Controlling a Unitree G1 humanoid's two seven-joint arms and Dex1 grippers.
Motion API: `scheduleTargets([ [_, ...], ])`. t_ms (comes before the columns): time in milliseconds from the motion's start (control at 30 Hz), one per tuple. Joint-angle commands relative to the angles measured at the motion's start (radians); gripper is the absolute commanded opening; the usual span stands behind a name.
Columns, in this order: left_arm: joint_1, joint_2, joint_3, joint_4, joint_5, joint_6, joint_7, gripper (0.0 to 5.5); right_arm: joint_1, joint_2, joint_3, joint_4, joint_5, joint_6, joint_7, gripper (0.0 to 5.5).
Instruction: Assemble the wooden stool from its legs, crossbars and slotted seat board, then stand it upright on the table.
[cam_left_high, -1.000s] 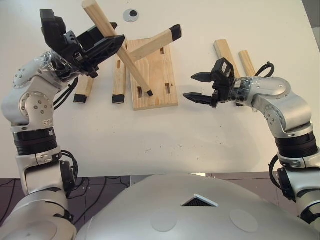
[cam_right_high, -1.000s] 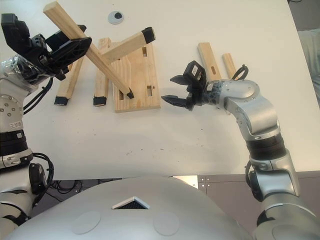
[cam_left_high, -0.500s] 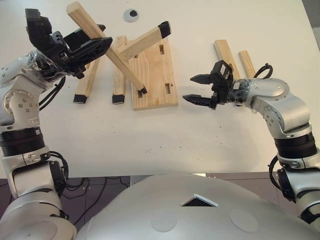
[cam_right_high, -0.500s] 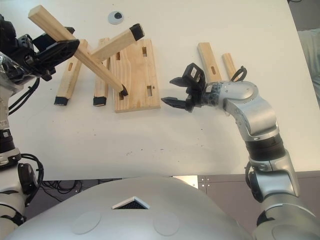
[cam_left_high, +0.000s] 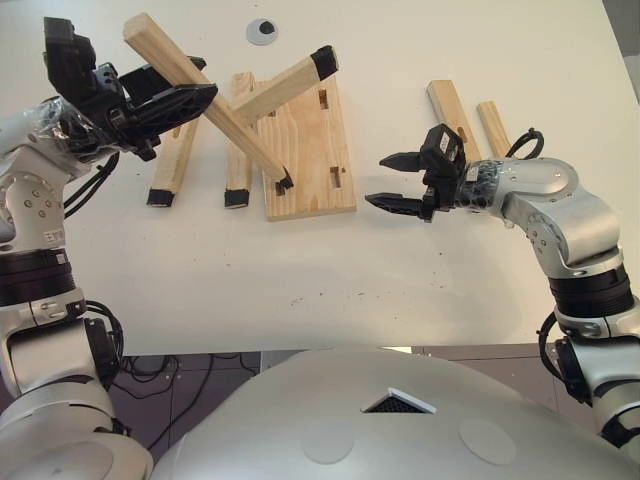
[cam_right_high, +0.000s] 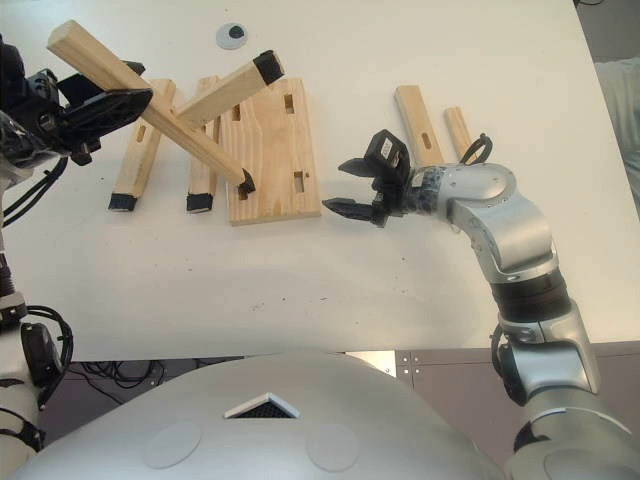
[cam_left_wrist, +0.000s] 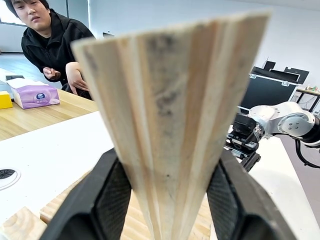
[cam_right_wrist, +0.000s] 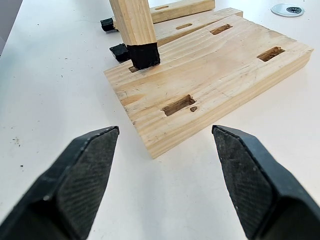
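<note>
Okay, left gripper (cam_left_high: 185, 98) is clenched on a leg (cam_left_high: 238, 138). I see that arm has pulled away from the seat board (cam_left_high: 312, 165) since a second ago, dragging the leg's black foot from mid-board to the board's left edge, where it rests now, tilted. Second leg (cam_left_high: 285, 85) leans over the board's far end, black cap up, shifted a little left since before. Two more legs (cam_left_high: 238, 160) lie flat just left of the board. Right gripper (cam_left_high: 378, 180) hangs just right of the board, fingers spread, holding nothing; it has crept slightly closer. Two crossbars (cam_left_high: 450, 105) lie further right on the table (cam_left_high: 320, 270).
</note>
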Motion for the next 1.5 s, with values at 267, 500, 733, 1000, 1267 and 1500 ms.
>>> scheduleTargets([
  [267,0.003,0.074,-0.019,0.044,0.072,-0.014,-0.059,2.01,0.019,0.0,0.012,-0.008,-0.011,0.001,0.006,3.43],
  [500,-0.023,0.097,-0.003,0.04,0.056,0.008,-0.082,2.01,0.029,0.007,0.011,-0.013,-0.008,0.003,-0.006,3.43],
  [733,-0.004,0.122,-0.02,0.03,0.084,-0.002,-0.117,2.01,0.033,0.011,0.014,-0.008,-0.011,-0.001,-0.009,3.43],
  [1000,-0.007,0.153,-0.157,-0.008,0.214,-0.106,-0.172,2.01,0.037,0.009,0.01,-0.014,-0.01,0.003,-0.012,3.43],
  [1267,-0.099,0.163,-0.271,-0.07,0.27,-0.053,-0.12,2.01,0.049,0.025,0.017,-0.018,-0.008,0.002,-0.033,3.43],
  [1500,-0.015,0.184,-0.334,-0.15,0.295,-0.027,-0.118,2.01,0.053,0.029,0.016,-0.02,-0.005,0.004,-0.04,3.43],
])
